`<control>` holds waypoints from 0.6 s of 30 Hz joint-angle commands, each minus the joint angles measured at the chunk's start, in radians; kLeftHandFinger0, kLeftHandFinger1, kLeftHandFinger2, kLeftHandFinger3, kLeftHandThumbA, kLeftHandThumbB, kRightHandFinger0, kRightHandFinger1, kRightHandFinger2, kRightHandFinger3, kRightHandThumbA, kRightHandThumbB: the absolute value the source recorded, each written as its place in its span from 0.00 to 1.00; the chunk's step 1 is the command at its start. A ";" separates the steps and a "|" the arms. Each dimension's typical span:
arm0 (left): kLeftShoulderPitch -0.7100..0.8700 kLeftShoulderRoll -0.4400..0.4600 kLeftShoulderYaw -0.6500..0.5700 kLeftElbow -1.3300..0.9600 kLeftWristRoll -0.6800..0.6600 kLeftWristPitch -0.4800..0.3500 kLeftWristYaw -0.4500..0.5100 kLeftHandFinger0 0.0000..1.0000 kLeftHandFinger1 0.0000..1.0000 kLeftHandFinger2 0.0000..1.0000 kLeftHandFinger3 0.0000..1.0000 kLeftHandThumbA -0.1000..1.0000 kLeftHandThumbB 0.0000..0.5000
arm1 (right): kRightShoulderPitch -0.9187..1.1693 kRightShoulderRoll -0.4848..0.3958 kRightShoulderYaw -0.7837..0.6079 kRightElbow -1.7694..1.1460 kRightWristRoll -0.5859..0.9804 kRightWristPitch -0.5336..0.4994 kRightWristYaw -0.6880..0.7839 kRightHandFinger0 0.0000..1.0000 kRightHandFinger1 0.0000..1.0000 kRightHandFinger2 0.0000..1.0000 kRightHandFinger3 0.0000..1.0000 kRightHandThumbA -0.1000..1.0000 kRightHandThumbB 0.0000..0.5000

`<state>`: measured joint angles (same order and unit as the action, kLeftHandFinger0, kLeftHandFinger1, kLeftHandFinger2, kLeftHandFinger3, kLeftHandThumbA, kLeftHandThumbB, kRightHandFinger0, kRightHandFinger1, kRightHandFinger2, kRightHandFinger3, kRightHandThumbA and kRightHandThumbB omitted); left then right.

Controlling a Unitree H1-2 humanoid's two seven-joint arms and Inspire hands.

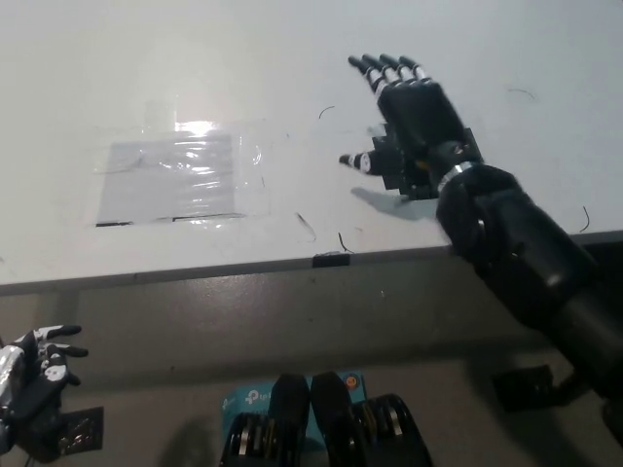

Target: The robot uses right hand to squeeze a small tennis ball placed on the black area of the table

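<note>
White desk (292, 58) filling most of the head view; taped clear plastic sheet (180, 175) at its left. Black right robot hand (409, 122) hovering over the black area (467, 146), fingers spread wide, holding nothing. Tennis ball not visible, possibly hidden beneath the palm; cannot tell. Judging this the release phase; next move calls for drawing the open hand away from the ball. White left robot hand (34, 375) resting low, below the desk edge, loosely open.

black area (467, 146) | flat dark patch on white bench (292, 58) | right of frame centre | mostly covered | tennis ball not visible
</note>
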<state>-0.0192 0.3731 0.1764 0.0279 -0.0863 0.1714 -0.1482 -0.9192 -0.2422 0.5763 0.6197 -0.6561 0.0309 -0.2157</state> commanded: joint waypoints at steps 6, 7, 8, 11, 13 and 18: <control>0.006 0.015 0.018 -0.029 0.010 -0.025 0.013 0.24 0.38 0.54 0.67 0.19 0.26 | 0.224 -0.058 -0.310 -0.713 0.170 0.167 0.101 0.83 1.00 1.00 1.00 0.60 0.49; 0.006 0.015 0.018 -0.028 0.010 -0.023 0.012 0.25 0.38 0.54 0.67 0.18 0.26 | 0.247 -0.049 -0.334 -0.740 0.201 0.167 0.100 0.73 1.00 1.00 1.00 0.59 0.48; 0.005 0.015 0.016 -0.027 0.011 -0.023 0.012 0.25 0.38 0.54 0.67 0.18 0.26 | 0.251 -0.047 -0.339 -0.743 0.199 0.168 0.104 0.70 1.00 1.00 1.00 0.59 0.48; 0.003 0.017 0.015 -0.026 0.007 -0.015 0.006 0.27 0.40 0.56 0.68 0.18 0.25 | 0.399 -0.004 -0.479 -0.800 0.468 0.081 0.074 0.37 0.49 0.65 0.93 0.44 0.34; -0.003 0.021 0.014 -0.023 0.011 -0.020 0.005 0.26 0.38 0.54 0.66 0.19 0.26 | 0.445 0.002 -0.518 -0.783 0.531 0.021 0.073 0.21 0.30 0.45 0.84 0.32 0.22; -0.003 0.019 0.017 -0.020 -0.001 -0.024 0.000 0.24 0.37 0.51 0.63 0.22 0.35 | 0.591 0.052 -0.641 -0.733 0.745 -0.057 0.098 0.00 0.00 0.19 0.72 0.28 0.18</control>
<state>-0.0166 0.3602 0.1715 0.0302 -0.0849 0.1736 -0.1482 -0.4687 -0.2373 0.2169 0.0561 -0.4471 0.0783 -0.1675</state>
